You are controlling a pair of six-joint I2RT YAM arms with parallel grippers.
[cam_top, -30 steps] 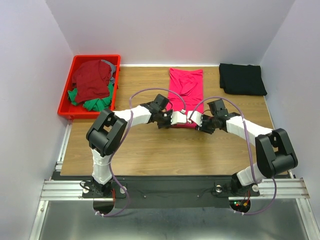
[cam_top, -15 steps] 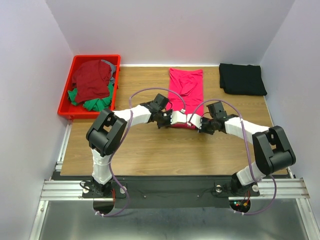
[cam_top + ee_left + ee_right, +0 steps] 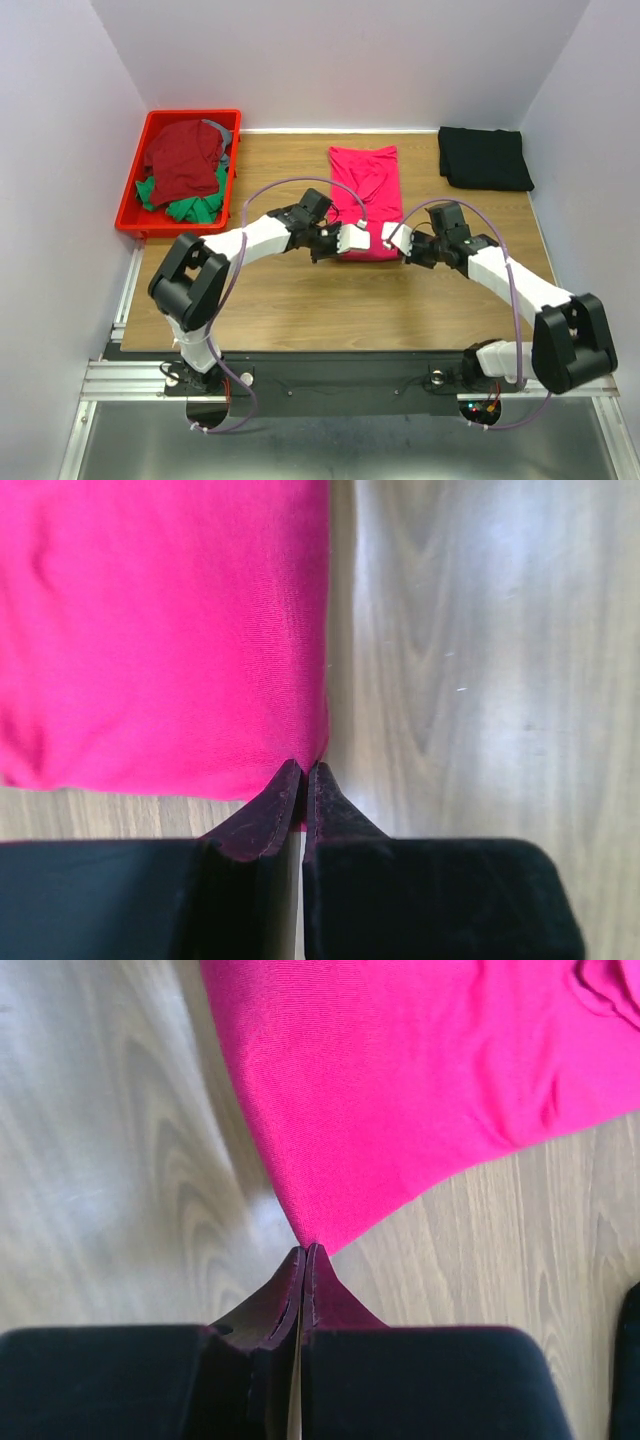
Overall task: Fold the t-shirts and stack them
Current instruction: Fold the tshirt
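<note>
My left claw [image 3: 305, 772] and my right claw [image 3: 303, 1252] are each clamped on a near-hem corner of the pink-red t-shirt [image 3: 366, 190]. Its near edge is lifted off the wooden table [image 3: 300, 295], the far part still lying on it, long axis running straight away from both claws, neither arm nearer.

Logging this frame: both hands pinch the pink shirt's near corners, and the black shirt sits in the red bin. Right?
No: the top view shows the black shirt on the table, outside the bin; left hand and right hand do pinch the pink shirt.
</note>
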